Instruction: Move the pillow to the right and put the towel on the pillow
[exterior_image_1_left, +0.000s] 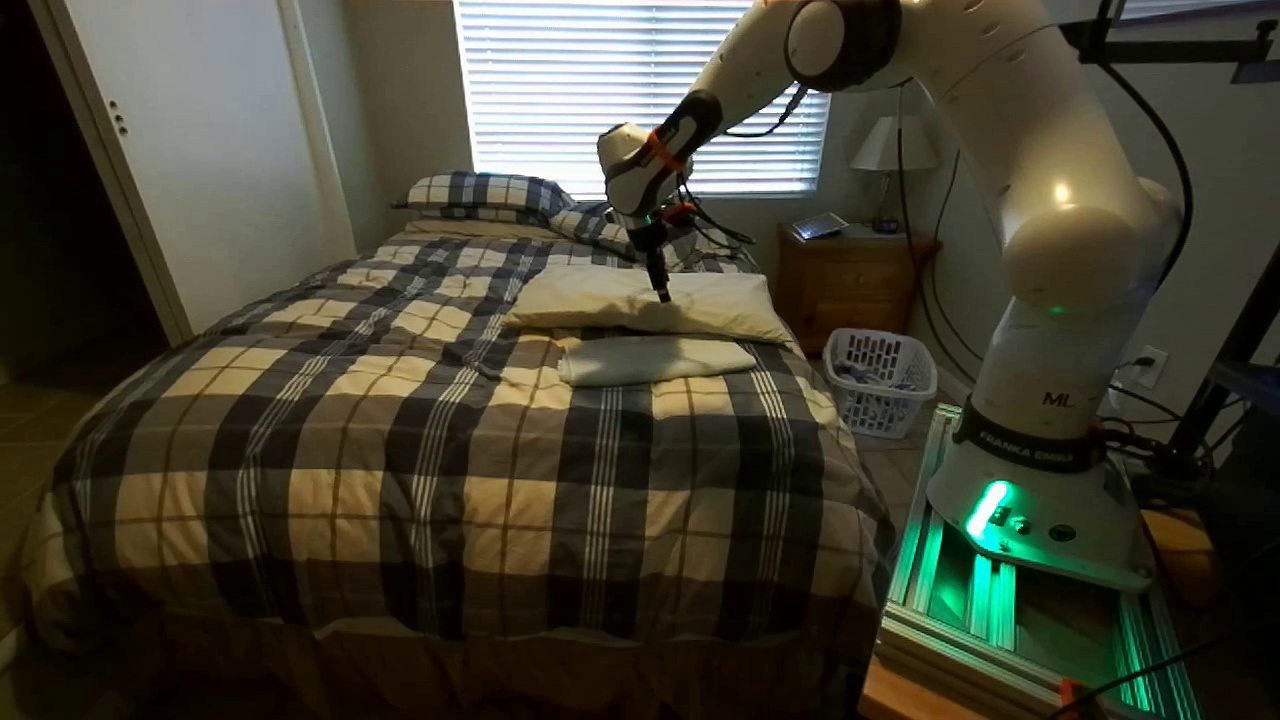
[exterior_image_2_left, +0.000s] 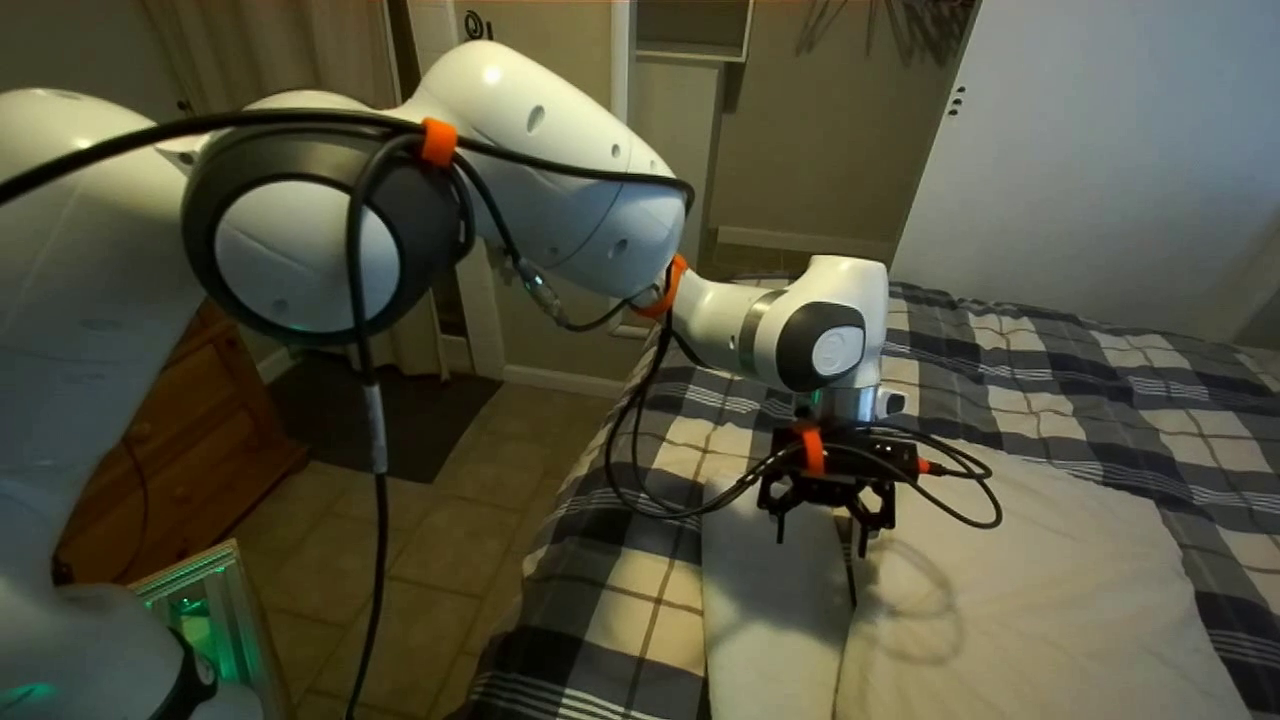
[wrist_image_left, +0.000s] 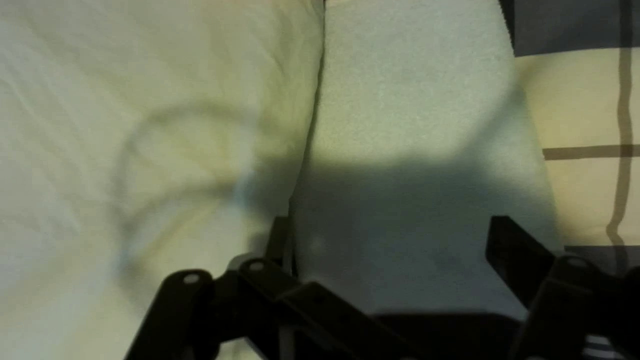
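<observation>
Cloth (exterior_image_1_left: 880, 376) in pale blue-grey shows inside the white plastic basket (exterior_image_1_left: 878, 392), which stands just beside the bed (exterior_image_1_left: 350, 440); we cannot tell how many pieces it holds. We see the hand (exterior_image_2_left: 821, 548) pointing down above the plaid bed, its two fingers (wrist_image_left: 517, 260) spread wide apart. In the wrist view one finger stands by the line where the cream pillow (exterior_image_2_left: 1060, 590) meets the off-white towel (exterior_image_2_left: 770, 650), and its partner is over the towel near the outer edge; whether either touches anything we cannot tell. The pillow lies flat on the bed, toward the side nearest the basket, and the towel lies in a flat strip along its long edge, also on the bed. For writing, we can read FRANKA EMIKA on the dark band (exterior_image_1_left: 1030, 450) round the base of the robot arm (exterior_image_1_left: 1060, 360), with ML on the arm just above.
</observation>
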